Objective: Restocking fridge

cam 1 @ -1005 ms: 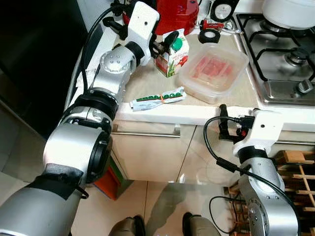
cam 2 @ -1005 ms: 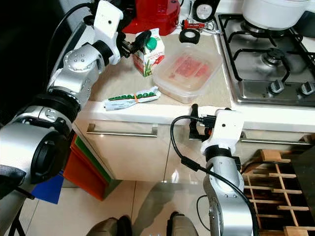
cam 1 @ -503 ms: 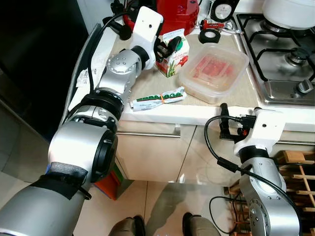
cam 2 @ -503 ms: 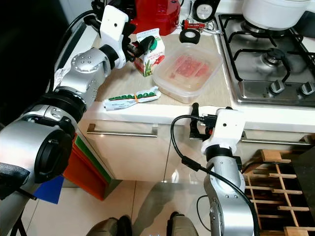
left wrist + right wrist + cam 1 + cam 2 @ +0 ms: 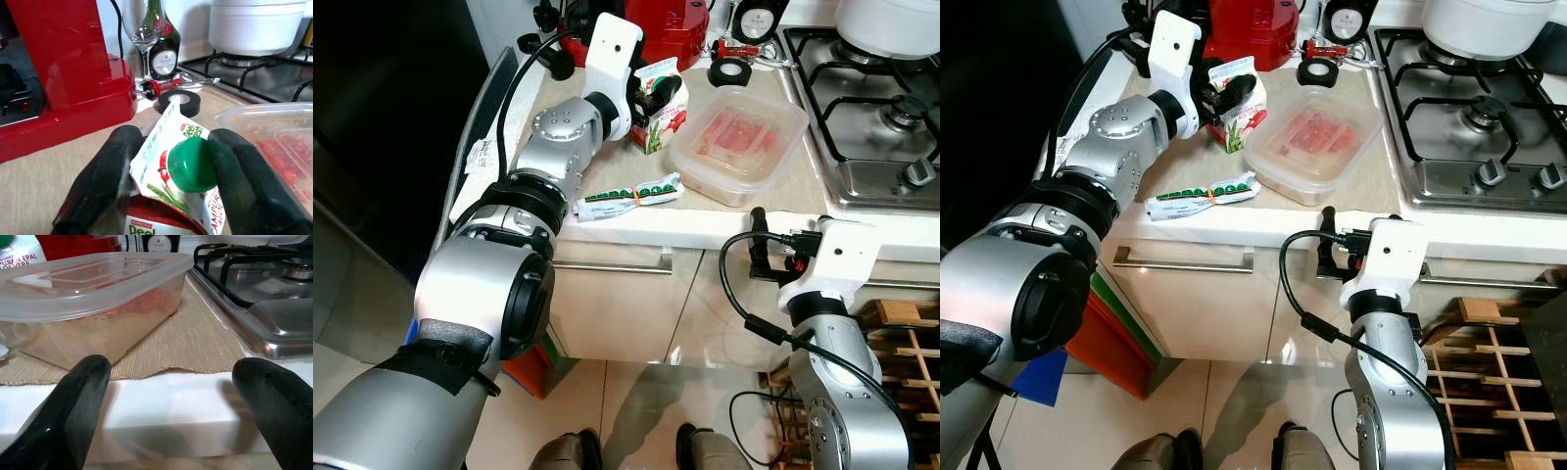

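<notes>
nothing is restocked yet: the left gripper (image 5: 171,171) brackets the carton (image 5: 658,110) top on the counter (image 5: 636,220), at 10 o'clock from the container (image 5: 737,142), while the right gripper (image 5: 171,396) waits, fingers spread.

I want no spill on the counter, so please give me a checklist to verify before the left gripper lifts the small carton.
1. Left gripper around the carton top: ok, one finger on each side.
2. Firm grip: cannot tell.
3. Green cap on the carton: ok; tightness cannot tell.
4. Carton upright: ok.
5. Plastic container apart from the carton: ok, but close beside it.
6. Right gripper away from the lift: ok, open at the counter edge.
</notes>
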